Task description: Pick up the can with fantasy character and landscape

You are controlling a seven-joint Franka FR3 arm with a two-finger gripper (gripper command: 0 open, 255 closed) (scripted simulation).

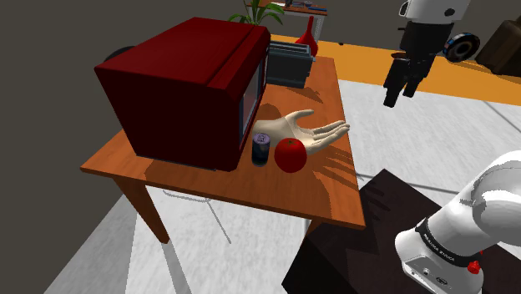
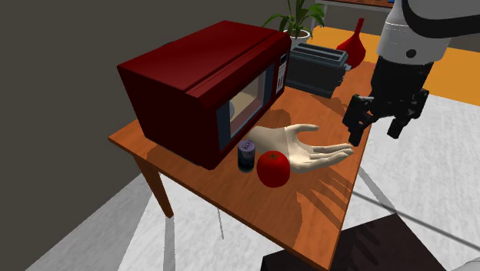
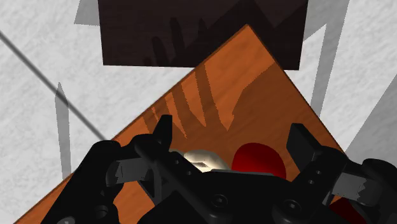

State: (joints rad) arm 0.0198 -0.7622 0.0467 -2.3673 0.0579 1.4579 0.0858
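A small dark can with a purple-toned label and top stands upright on the wooden table, just in front of the red microwave. The same can has a red apple close beside it and a pale model hand lying behind both. My black gripper hangs open in the air above the table edge, past the hand's fingertips and well away from the can. In the shoulder view the gripper is high, to the right of the table. Between the fingers I see the apple.
A large dark red microwave takes up the table's left half in the shoulder view. Behind it stand a grey toaster, a red vase and a plant. The dark stand sits off the table's near corner.
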